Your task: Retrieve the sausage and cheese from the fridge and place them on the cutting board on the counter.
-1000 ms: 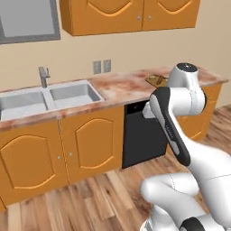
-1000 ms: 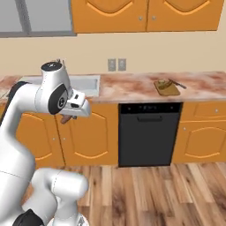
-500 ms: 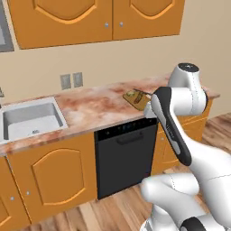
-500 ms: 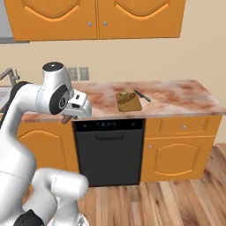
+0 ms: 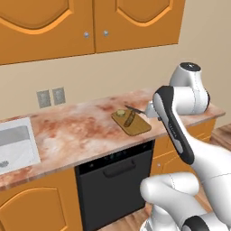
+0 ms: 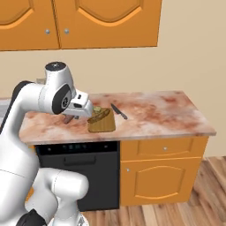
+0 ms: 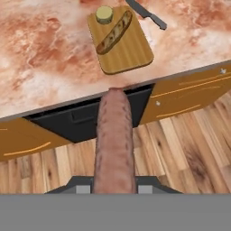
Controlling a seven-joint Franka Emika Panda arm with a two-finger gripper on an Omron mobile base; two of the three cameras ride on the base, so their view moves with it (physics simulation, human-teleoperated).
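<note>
My gripper (image 7: 114, 187) is shut on the sausage (image 7: 113, 135), a reddish-brown cylinder that sticks out ahead of the fingers. It hangs in front of the counter (image 7: 40, 54), over the floor before the dishwasher. In the right base view the gripper (image 6: 74, 114) is left of the cutting board (image 6: 102, 123), with the sausage (image 6: 68, 118) poking out below it. The tan cutting board (image 7: 128, 49) lies near the counter's front edge. On it sit a small yellowish round chunk (image 7: 104, 14), perhaps the cheese, and a long browned roll (image 7: 114, 32). The fridge is out of view.
A dark-handled knife (image 7: 147, 14) lies on the counter just beyond the board. The black dishwasher (image 6: 78, 170) sits under the counter below the board, with orange cabinets (image 6: 163, 176) beside it. A sink (image 5: 13, 144) is at far left. Upper cabinets (image 5: 90, 27) hang above.
The base has driven along the counter, so the whole scene has slid left. The sink is near the picture's edge and the board is close ahead. The gripper stays shut on the sausage.
</note>
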